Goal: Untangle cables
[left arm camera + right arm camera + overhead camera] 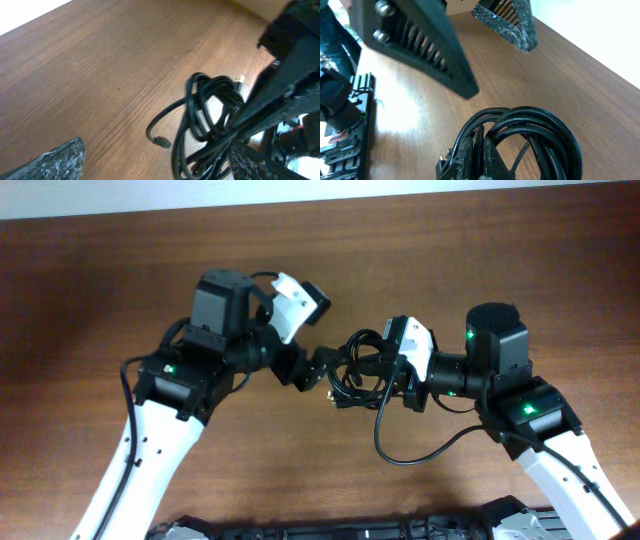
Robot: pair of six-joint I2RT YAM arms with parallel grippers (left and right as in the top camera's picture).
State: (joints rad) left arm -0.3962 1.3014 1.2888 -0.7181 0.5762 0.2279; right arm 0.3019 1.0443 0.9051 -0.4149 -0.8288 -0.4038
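Observation:
The cables are a bunched coil of thin black cords held up above the brown table between the two arms, and one long strand loops off toward the front. My right gripper is shut on a strand of the cables, at the coil's right side. At the coil's left side, my left gripper stands open. In the left wrist view the cables lie between its fingers, close to the right fingertip, and a loose plug end curls out to the left.
The table is brown wood, with a pale wall strip along its far edge. A black rack runs along the front edge. The left arm's two fingers hang just above the coil in the right wrist view.

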